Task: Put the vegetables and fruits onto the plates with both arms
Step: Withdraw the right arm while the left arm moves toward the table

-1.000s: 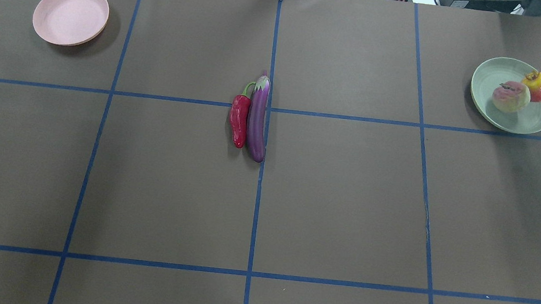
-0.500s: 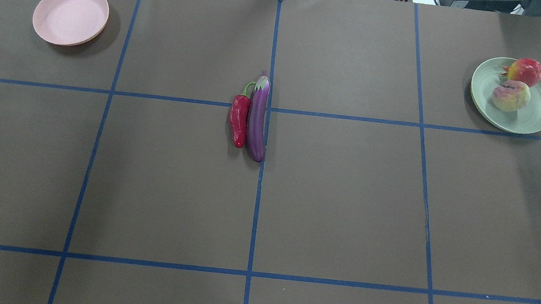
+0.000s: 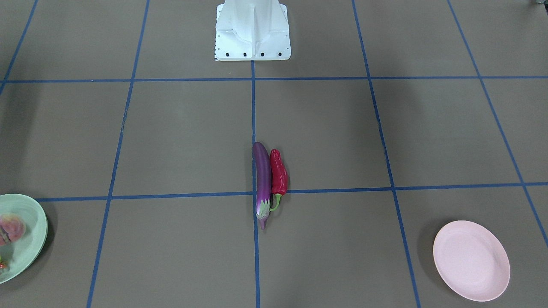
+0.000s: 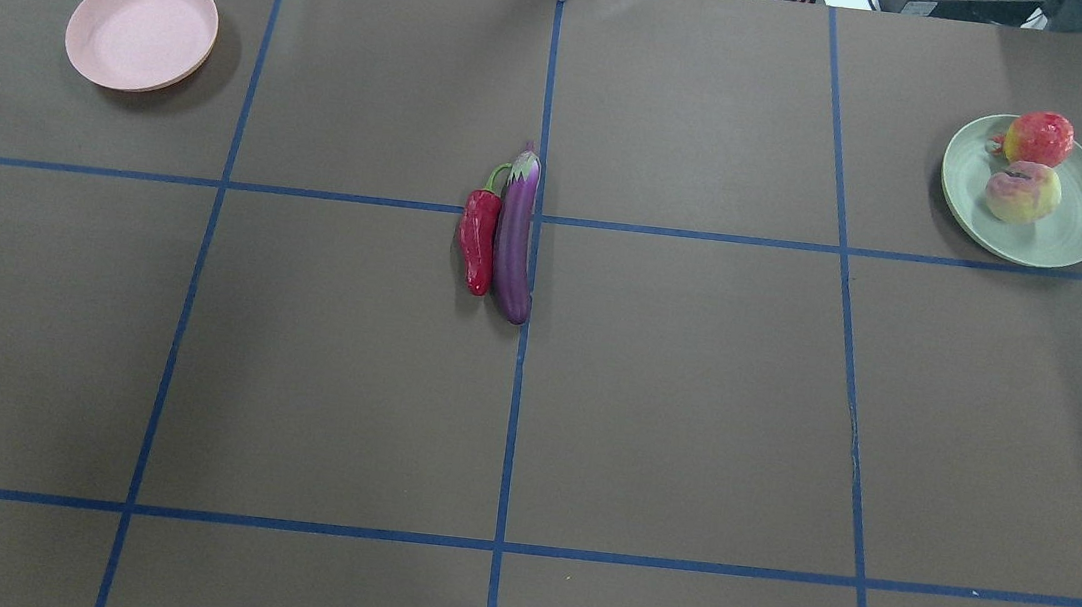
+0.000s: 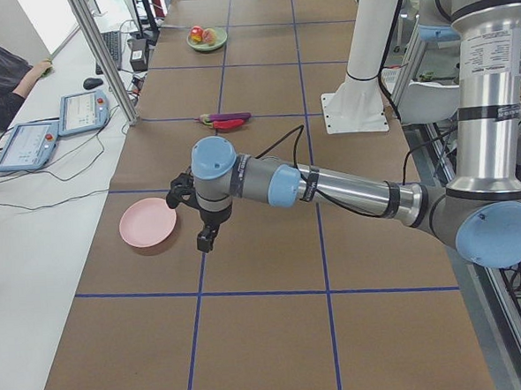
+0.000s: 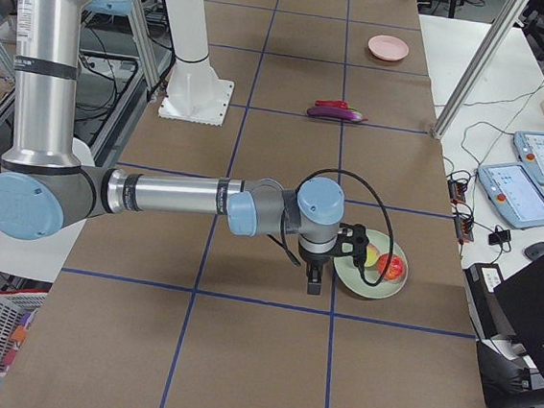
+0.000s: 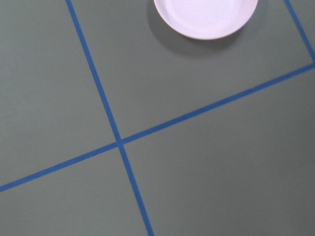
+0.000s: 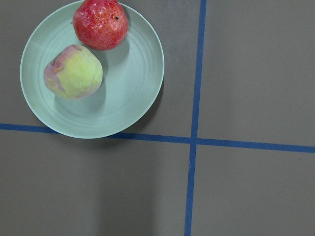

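The purple eggplant (image 4: pixel 514 240) and the red chili pepper (image 4: pixel 478 240) lie side by side, touching, at the table's centre. The pink plate (image 4: pixel 141 29) is empty at the far left. The mint green plate (image 4: pixel 1061 238) at the far right holds the red-orange fruit (image 4: pixel 1039 138) and the pale yellow-pink fruit (image 4: pixel 1022 191). The left gripper (image 5: pixel 206 242) hangs beside the pink plate (image 5: pixel 147 224). The right gripper (image 6: pixel 314 285) hangs beside the green plate (image 6: pixel 380 282). Both grippers are open.
The white base block (image 3: pixel 252 30) stands at the robot's side of the table. Blue tape lines cross the brown cover. Tablets (image 5: pixel 53 128) and a person sit past the far edge, with metal posts (image 5: pixel 101 54) near it.
The right gripper has left the overhead view past its right edge. The red-orange fruit has rolled from the green plate's right side to its far rim.
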Controlling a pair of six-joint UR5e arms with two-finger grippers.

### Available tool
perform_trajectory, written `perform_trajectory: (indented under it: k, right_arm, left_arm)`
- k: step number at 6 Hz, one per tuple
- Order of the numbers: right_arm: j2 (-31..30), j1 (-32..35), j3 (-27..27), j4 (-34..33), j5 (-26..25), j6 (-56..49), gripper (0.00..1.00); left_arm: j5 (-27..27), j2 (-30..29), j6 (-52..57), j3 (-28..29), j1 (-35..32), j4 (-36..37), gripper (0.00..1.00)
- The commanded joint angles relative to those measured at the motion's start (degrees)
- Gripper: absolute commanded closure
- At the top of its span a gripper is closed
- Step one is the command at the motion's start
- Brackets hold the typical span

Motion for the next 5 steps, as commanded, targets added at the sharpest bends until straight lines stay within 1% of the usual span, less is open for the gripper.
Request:
perform_trajectory:
  k: [1,2,3,4,5]
  right_arm:
    - [-0.4,0.4,1.5,-1.7,-0.2,-0.6,0.00]
    - [-1.0,0.4,2.1,-1.7,-0.2,-0.6,0.00]
    - [-1.0,0.4,2.1,-1.7,-0.2,-0.6,0.00]
    - [-1.1,0.4,2.1,-1.6,-0.3,-0.6,0.00]
    - [-1.2,0.4,2.1,-1.5,-0.3,-0.6,0.00]
  left_arm:
    - [-1.1,-4.5,-16.8,-0.8,11.6,-5.6,0.00]
    - [-0.6,-11.3,-28.6,0.3,19.8,-5.3,0.00]
    - [0.2,-17.8,-39.9,3.1,24.5,-5.6,0.00]
    - [9.7,-23.6,-51.3,4.4,32.5,-5.6,0.00]
    - [19.6,-31.2,-61.8,10.0,42.4,-5.4,0.00]
